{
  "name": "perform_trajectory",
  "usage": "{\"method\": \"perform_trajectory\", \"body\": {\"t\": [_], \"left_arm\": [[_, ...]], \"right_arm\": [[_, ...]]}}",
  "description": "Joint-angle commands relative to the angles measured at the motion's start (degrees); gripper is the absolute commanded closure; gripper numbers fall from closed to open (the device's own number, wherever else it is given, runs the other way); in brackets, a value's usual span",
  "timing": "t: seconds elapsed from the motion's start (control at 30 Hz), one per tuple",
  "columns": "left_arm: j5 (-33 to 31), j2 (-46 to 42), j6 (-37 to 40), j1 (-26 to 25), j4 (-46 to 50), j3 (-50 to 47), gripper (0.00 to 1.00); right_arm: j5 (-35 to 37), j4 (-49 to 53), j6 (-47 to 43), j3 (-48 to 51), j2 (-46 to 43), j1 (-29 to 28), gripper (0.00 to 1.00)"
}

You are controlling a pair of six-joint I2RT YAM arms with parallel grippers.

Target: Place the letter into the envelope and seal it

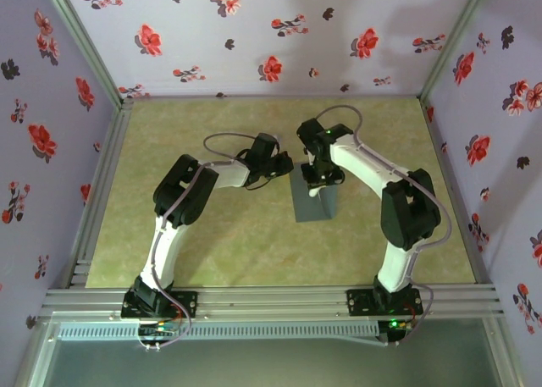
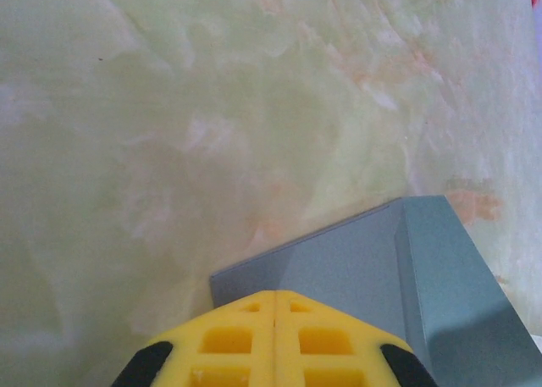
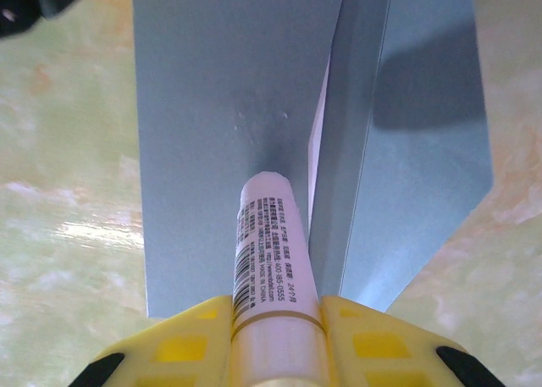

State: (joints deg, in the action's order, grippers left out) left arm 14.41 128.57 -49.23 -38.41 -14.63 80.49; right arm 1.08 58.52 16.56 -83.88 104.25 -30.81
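Observation:
The slate-grey envelope [image 1: 312, 205] lies flat at mid-table with its flap [image 3: 423, 150] folded open to the right. A thin white edge of the letter [image 3: 316, 141] shows in the slot between body and flap. My right gripper [image 3: 275, 304] is shut on a white glue stick [image 3: 267, 234] with printed text, and the stick's tip presses on the envelope body [image 3: 212, 91] beside the flap fold. My left gripper [image 2: 273, 295] is shut with nothing in it, its yellow tips over the envelope's corner [image 2: 339, 268]. From above, both grippers [image 1: 284, 168] [image 1: 318, 182] meet at the envelope's far end.
The table [image 1: 212, 243] is pale green marbled, walled on three sides by floral panels [image 1: 254, 31]. An aluminium rail [image 1: 271, 301] runs along the near edge by the arm bases. Open surface lies left and right of the envelope.

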Motion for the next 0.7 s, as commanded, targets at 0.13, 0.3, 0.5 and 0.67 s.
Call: {"method": "perform_trajectory", "body": {"t": [0.13, 0.3, 0.5, 0.67], "left_arm": [[1.23, 2.47, -0.70, -1.25, 2.24, -2.27, 1.00], [1.30, 2.39, -0.78, -1.23, 2.08, -2.36, 1.00], [1.32, 2.38, -0.88, -1.24, 1.89, -2.63, 1.00], [1.29, 2.28, -0.91, -1.23, 1.88, -2.88, 1.00]], "right_arm": [[0.97, -1.07, 2.54, 4.62, -0.91, -0.71, 1.00], [1.47, -3.26, 3.51, 5.65, 0.04, -0.98, 1.00], [2.27, -6.98, 5.79, 6.66, 0.81, -1.23, 1.00], [3.37, -9.57, 7.34, 6.80, 1.91, -1.27, 1.00]]}}
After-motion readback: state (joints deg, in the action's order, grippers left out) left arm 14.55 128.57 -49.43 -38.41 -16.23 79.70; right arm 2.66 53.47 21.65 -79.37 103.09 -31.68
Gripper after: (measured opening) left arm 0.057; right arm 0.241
